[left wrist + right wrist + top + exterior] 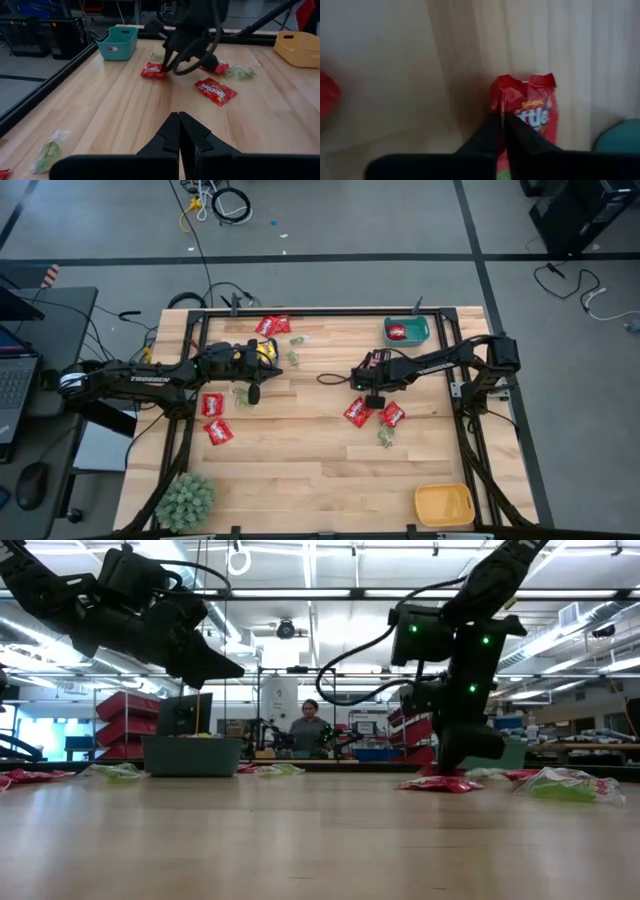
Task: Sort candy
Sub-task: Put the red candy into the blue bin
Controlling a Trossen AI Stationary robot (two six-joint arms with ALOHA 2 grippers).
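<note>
Right gripper (374, 401) is pinching shut on a red packet (527, 117) right of the table's (300, 470) middle, between the far teal bin (407, 331) and near yellow bin (443, 505). Left gripper (179, 131) is hanging closed and empty towards the left edge. A clean lift should be clearing the neighbouring red packet (392, 415) and green one (385, 437); open boards towards the teal bin are leaving room.
</note>
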